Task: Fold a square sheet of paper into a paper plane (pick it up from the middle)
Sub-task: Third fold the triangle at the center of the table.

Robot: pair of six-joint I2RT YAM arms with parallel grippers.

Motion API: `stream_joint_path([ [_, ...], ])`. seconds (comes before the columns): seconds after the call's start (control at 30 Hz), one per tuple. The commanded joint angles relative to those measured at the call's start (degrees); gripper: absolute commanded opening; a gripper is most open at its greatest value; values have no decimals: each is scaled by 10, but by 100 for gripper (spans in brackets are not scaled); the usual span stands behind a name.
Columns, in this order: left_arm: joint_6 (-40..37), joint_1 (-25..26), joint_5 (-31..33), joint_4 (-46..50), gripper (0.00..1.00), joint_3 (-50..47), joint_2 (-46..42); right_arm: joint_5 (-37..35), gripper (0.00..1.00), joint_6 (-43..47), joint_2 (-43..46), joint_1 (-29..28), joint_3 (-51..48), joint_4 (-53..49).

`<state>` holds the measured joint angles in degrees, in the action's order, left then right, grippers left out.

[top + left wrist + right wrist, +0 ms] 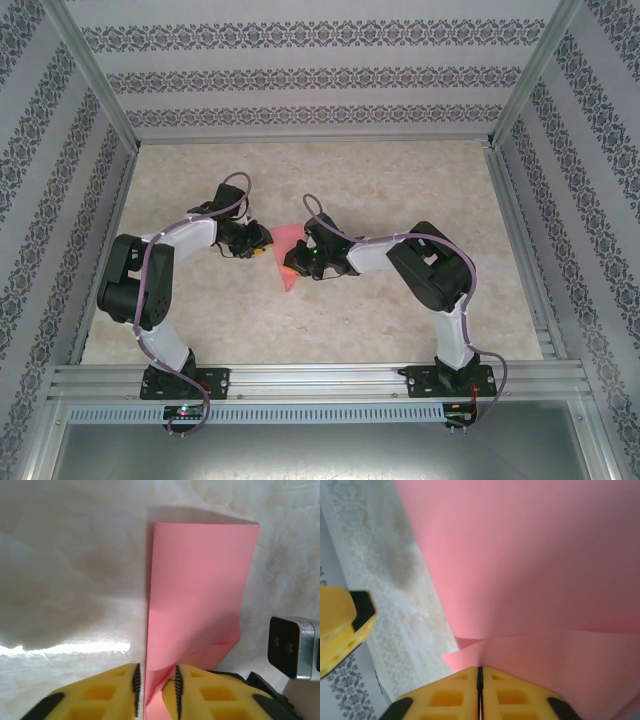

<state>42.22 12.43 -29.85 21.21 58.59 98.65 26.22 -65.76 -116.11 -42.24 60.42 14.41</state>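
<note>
One pink paper point(200, 580), two grippers, left gripper point(156, 680) ajar, right gripper point(480, 672) pinching it

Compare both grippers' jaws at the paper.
The left gripper holds its jaws parted beside the square sheet of paper; the right gripper has them pressed shut on it. The left gripper sits left of the sheet, the right gripper right of it. Both are yellow-fingered.
</note>
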Motion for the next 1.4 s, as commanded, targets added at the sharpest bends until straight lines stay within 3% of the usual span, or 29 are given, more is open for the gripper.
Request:
stream_joint_path([
  [0.0,-6,13,-28,-15,22,-12,-14,-18,0,8,-19,-3,-10,-62],
  [0.43,-28,56,-51,2,0,-12,15,-24,0,16,-20,-4,7,-102],
  [0.9,-33,64,-22,17,0,-6,52,-26,0,10,-22,-5,9,-100],
  [1.1,-21,70,-17,-22,0,-20,60,-21,0,12,-21,-5,8,-93],
  [1.37,-77,74,59,49,0,-35,68,37,0,13,19,13,-1,6],
])
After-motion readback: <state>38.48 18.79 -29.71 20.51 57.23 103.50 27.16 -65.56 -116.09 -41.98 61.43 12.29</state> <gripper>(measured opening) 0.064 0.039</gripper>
